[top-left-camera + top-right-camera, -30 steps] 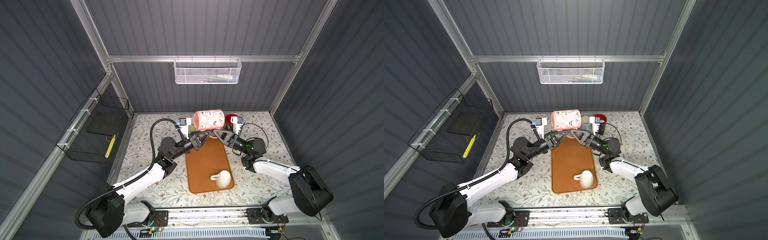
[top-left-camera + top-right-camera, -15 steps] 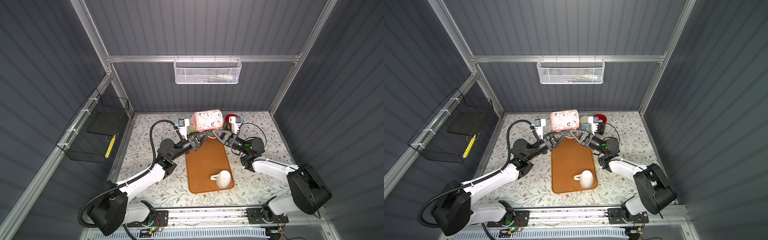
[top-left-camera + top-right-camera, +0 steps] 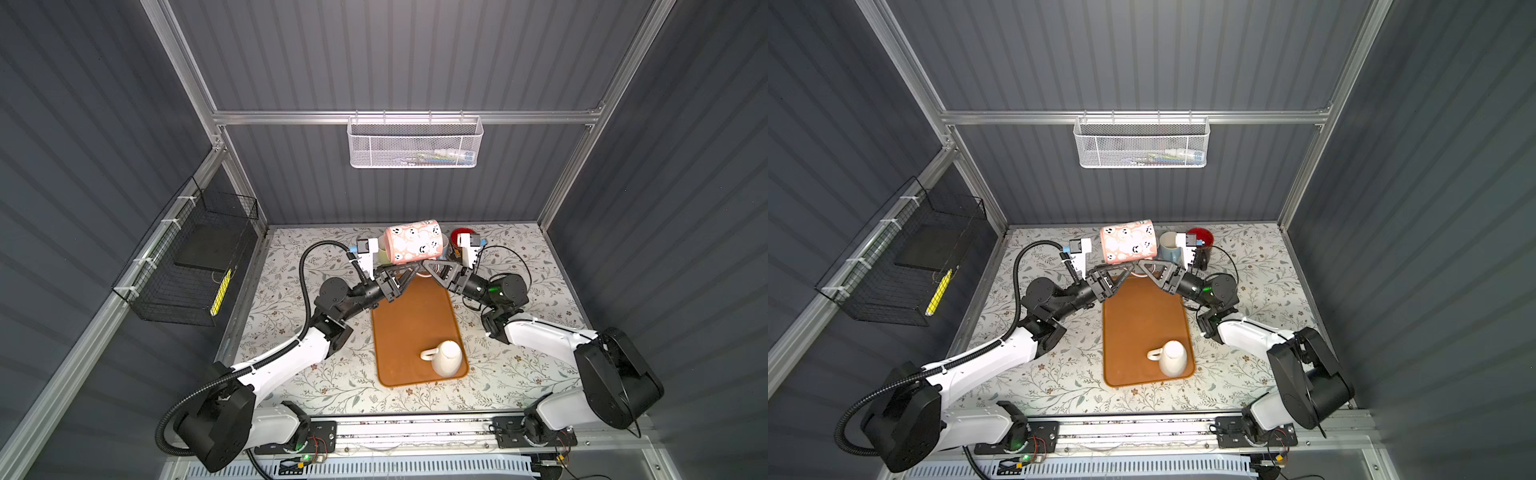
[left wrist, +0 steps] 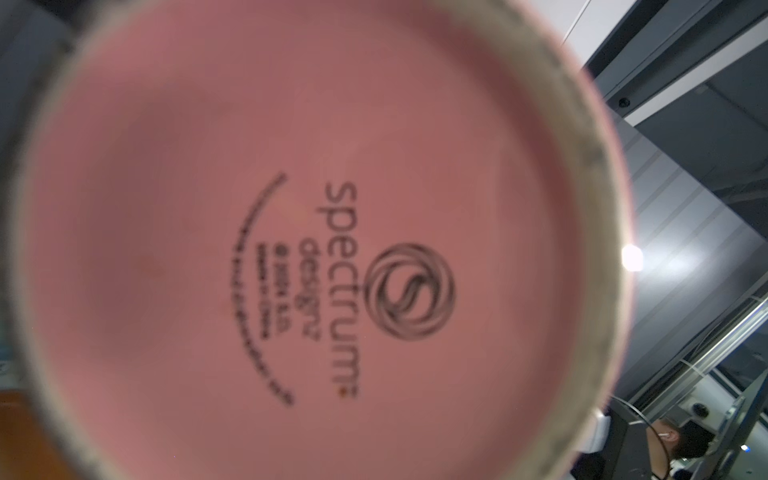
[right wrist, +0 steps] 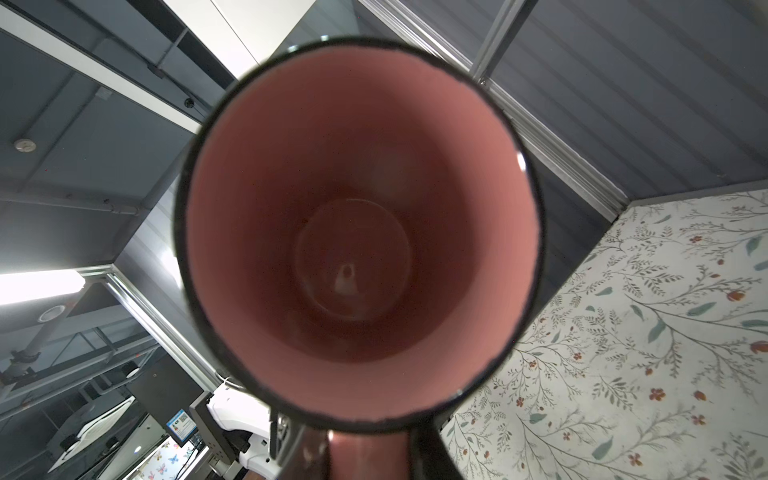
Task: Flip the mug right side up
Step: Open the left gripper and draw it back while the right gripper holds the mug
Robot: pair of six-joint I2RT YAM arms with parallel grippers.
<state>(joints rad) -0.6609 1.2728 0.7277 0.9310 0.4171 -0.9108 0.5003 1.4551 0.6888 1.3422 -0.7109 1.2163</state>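
A pink mug (image 3: 411, 243) with black-and-white faces hangs on its side above the far end of the mat, in both top views (image 3: 1127, 245). My right gripper (image 5: 368, 440) is shut on its handle (image 5: 365, 457), and the right wrist view looks straight into the mug's mouth (image 5: 361, 249). My left gripper (image 3: 409, 270) sits under the other end of the mug. The mug's printed base (image 4: 316, 232) fills the left wrist view and hides those jaws. In a top view the right gripper (image 3: 1144, 266) meets the left gripper (image 3: 1123, 270) beneath the mug.
An orange mat (image 3: 411, 328) lies mid-table with a white mug (image 3: 446, 357) on its near right corner. A blue mug (image 3: 1169, 245) and a red mug (image 3: 463, 237) stand behind the grippers. A white mesh basket (image 3: 415, 143) hangs on the back wall, a black wire basket (image 3: 187, 266) on the left wall.
The pink mug has drifted slightly to the left while staying on its side between the two grippers. Both arms have hardly moved.
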